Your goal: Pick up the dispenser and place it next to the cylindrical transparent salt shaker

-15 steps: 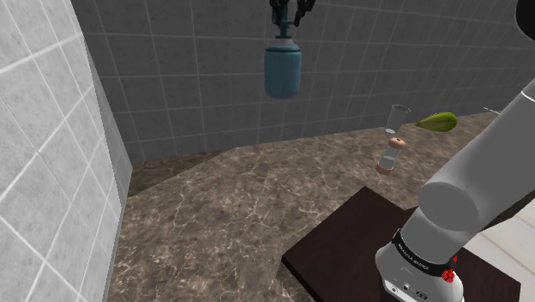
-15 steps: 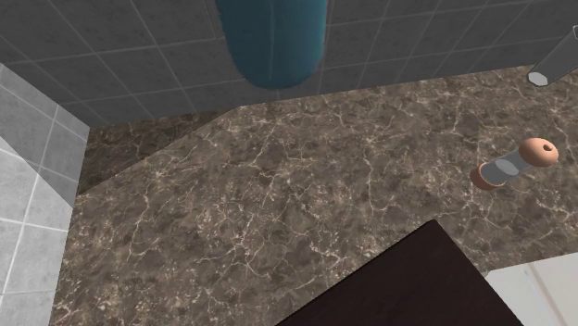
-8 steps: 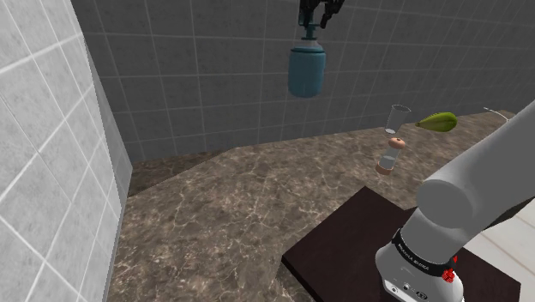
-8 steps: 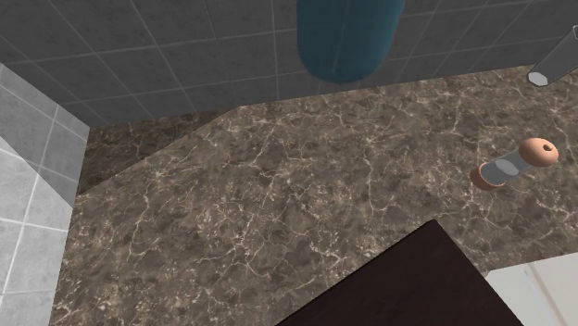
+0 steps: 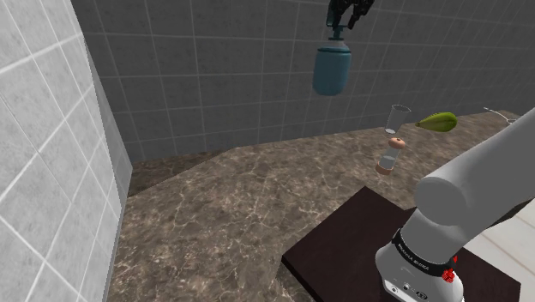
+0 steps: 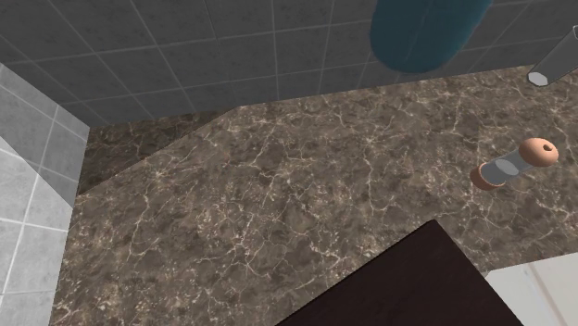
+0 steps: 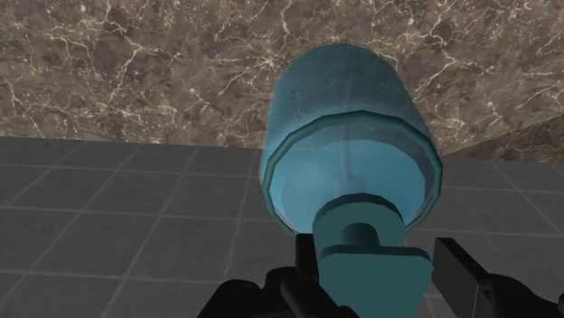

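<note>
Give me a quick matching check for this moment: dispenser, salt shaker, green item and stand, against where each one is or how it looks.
Things:
1. dispenser
2. salt shaker
3. green item
4. stand

Places or looks:
A. dark slab under the arm's base, at the shoulder view's lower right
B. farther back than the shaker, toward the shoulder view's right
C. aloft, hanging from the gripper
D. on the marbled counter, clear body with brown ends

Pairs: 1-C, 2-D, 3-B, 4-A
</note>
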Action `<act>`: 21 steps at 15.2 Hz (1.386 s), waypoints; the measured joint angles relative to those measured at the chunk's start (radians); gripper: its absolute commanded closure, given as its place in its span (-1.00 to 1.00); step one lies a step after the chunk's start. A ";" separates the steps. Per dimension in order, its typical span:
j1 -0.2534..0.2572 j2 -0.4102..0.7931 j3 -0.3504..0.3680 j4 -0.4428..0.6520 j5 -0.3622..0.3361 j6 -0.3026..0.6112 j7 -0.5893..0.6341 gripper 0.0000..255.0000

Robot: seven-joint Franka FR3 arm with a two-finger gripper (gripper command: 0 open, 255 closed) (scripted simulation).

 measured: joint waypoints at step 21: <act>-0.175 0.186 -0.363 0.203 0.120 -0.053 -0.534 1.00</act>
